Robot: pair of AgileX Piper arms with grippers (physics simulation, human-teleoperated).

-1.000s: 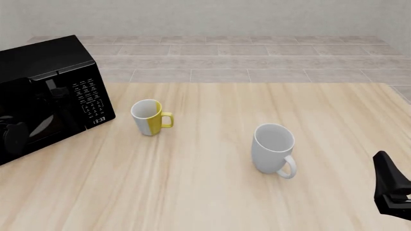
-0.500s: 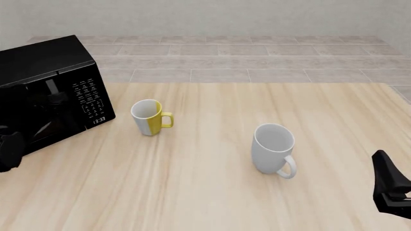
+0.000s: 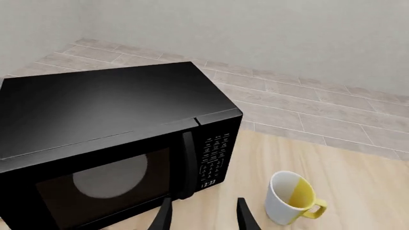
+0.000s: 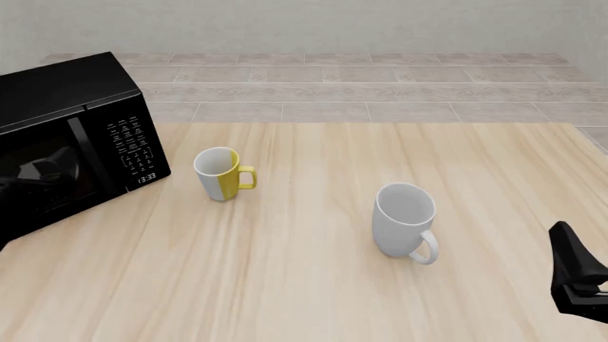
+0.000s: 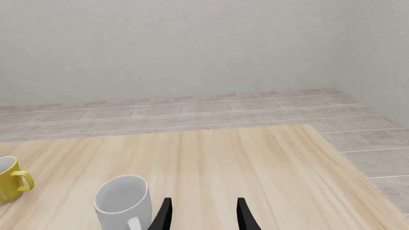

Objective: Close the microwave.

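The microwave (image 4: 67, 142) is a glossy black box at the table's far left, and its dark glass door lies flush with the keypad panel (image 4: 133, 149). In the left wrist view the microwave (image 3: 108, 143) fills much of the frame, with the grey turntable (image 3: 108, 177) showing through the glass. My left gripper (image 3: 203, 218) is open and empty, a short way back from the door's handle edge and not touching it. It is at the left edge of the front view. My right gripper (image 5: 203, 215) is open and empty above the table near the white mug (image 5: 121, 201).
A yellow-and-white mug (image 4: 221, 173) stands just right of the microwave and also shows in the left wrist view (image 3: 290, 199). A white mug (image 4: 405, 219) stands mid-right. Part of my right arm (image 4: 577, 281) shows at the front right edge. A tiled floor lies beyond the table.
My left arm, seen in front of the microwave door earlier, has drawn back to the left edge of the front view. The door is still partly hidden but now shows shut. The right arm has barely moved.
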